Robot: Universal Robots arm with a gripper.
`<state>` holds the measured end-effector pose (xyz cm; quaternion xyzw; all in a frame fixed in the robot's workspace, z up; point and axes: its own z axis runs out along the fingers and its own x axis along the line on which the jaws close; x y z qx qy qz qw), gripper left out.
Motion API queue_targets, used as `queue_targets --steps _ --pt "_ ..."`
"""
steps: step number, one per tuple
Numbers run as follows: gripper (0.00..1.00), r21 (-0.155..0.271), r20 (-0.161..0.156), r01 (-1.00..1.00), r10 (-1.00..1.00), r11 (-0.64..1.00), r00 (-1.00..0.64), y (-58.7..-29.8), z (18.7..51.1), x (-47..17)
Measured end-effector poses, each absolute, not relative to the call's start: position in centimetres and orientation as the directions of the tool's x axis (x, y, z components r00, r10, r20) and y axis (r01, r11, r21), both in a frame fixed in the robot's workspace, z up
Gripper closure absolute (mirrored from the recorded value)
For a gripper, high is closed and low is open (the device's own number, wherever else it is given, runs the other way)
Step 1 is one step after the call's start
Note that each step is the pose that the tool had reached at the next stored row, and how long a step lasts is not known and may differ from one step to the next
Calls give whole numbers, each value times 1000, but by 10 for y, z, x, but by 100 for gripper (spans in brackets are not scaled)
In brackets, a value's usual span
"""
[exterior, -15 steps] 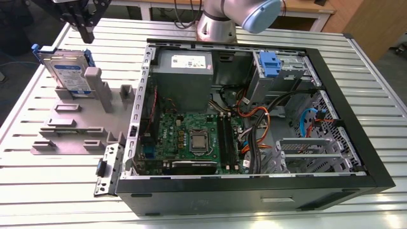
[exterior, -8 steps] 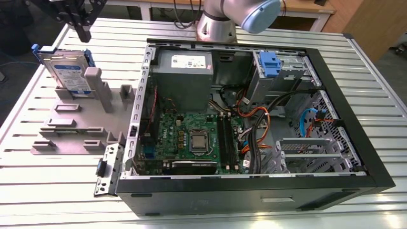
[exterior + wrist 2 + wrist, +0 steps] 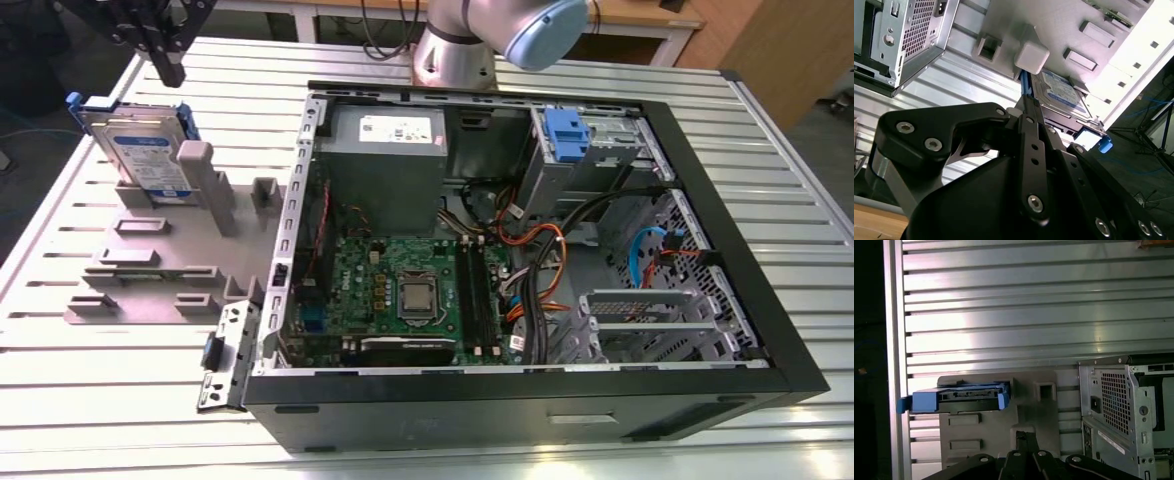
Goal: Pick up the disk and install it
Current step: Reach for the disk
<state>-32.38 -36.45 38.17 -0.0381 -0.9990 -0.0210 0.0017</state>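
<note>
- Gripper (image 3: 171, 75) is up in the air at the far corner of the table (image 3: 107, 400), on the exterior view's left. Both wrist views show the fingers pinched together at the tip (image 3: 1026, 101) (image 3: 1026, 436) with nothing between them, so: closed and empty.
- Straight below it, not touching, is the disk (image 3: 140, 150). It stands on its edge in a slot of the grey holder (image 3: 147, 265), label facing out, blue frame round its sides.
- In the first wrist view the disk's top edge (image 3: 961, 396) sits a little off to one side of the fingertips, so I'd say they aren't quite lined up yet.
- Step-wise this looks like the approach for the pick. Nothing grabbed, nothing installed.
- My take on what the grab needs: fingers spread first, centred over that thin top edge, then a straight drop so the disk doesn't get knocked over in its slot.
- The open computer case (image 3: 534, 400) sits well apart, to the exterior view's right. The empty drive cage in its near right corner is probably where the disk goes.
</note>
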Motion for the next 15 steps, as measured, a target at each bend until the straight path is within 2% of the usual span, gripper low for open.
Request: queue_targets --steps 15 --pt "89 42 5 76 76 996 -997 -358 381 -331"
